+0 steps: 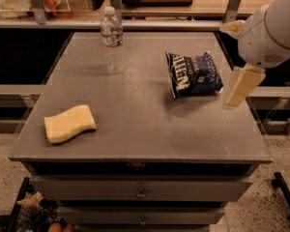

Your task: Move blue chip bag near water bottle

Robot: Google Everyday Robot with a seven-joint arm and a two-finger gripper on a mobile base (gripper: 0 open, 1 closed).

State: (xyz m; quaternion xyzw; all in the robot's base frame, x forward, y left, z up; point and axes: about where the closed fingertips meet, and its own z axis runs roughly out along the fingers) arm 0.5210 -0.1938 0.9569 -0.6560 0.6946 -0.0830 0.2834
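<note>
The blue chip bag [193,75], dark navy with white block lettering, lies on the grey table [135,124] at the right middle. The water bottle [112,40], clear with a white cap and a red-and-white label, stands upright at the table's far left of centre. My gripper [240,87] hangs from the white arm [273,30] at the right. It sits just right of the bag, above the table's right edge, and holds nothing. The bag and the bottle are far apart.
A pale yellow wavy sponge [70,123] lies on the table's front left. Shelving with boxes runs behind the table. Drawers sit under the table front. A basket with items stands on the floor at bottom left.
</note>
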